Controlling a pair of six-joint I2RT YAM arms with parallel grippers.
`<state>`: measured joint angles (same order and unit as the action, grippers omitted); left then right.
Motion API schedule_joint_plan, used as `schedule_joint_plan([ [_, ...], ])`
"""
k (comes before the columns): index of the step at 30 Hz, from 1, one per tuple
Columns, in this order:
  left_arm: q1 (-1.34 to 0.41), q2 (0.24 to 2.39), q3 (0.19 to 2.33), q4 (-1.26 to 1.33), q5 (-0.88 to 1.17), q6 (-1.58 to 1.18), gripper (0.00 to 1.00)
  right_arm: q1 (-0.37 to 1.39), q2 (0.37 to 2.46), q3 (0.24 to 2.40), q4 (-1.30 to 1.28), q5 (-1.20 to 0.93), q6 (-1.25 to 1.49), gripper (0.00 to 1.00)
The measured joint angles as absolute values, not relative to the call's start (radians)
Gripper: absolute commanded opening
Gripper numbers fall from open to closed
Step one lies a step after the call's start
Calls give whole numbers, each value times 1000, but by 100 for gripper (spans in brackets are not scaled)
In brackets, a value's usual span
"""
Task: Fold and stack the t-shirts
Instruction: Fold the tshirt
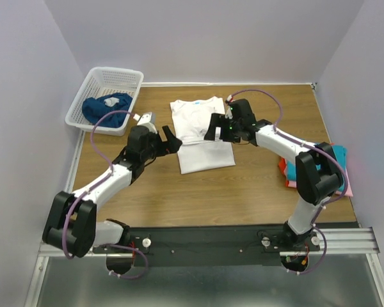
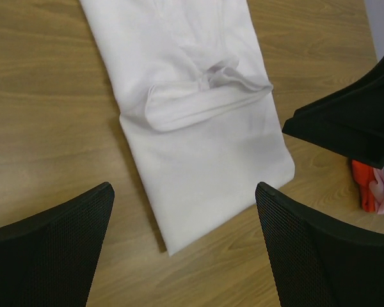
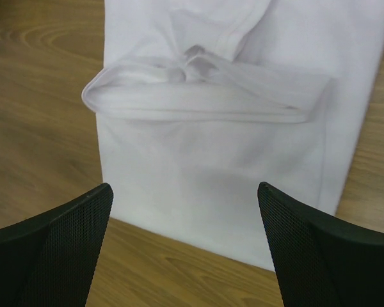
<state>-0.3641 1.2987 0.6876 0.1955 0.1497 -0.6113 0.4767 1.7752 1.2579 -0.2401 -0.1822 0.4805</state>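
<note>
Top external view showed the white t-shirt [image 1: 201, 131] lying flat at the centre of the counter [image 1: 256, 192], its sleeves turned in so that it made a long panel. A dark blue t-shirt [image 1: 105, 109] sat crumpled in the basket [image 1: 96, 89] at upper left. A small stack of teal, pink and red-orange shirts [image 1: 339, 167] lay at the right edge, partly behind the right arm.

Both grippers were empty, with jaws spread wide. The left gripper [image 1: 171, 139] hung beside the shirt's left edge and the right gripper [image 1: 216, 128] over its right side.

The wrist views showed the folded-up hem lying in a loose roll across the panel. The step in hand looked like the crosswise fold. Done well, each gripper would pinch every layer at a hem corner, then both would lift level and together, so the loose hem got trapped flat inside instead of dragged askew.

Both arms reached forward from the bottom of the frame — elbows out, forearms angled inward, wrists tipped down.
</note>
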Motion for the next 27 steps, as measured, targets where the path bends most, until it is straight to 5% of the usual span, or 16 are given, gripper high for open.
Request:
schedule_joint_plan([
  [14, -364, 975, 435, 94, 83, -660, 98, 554, 2010, 1354, -179, -269, 477, 100],
  [27, -364, 972, 383, 87, 84, -687, 98, 554, 2131, 1510, -142, -233, 457, 100],
])
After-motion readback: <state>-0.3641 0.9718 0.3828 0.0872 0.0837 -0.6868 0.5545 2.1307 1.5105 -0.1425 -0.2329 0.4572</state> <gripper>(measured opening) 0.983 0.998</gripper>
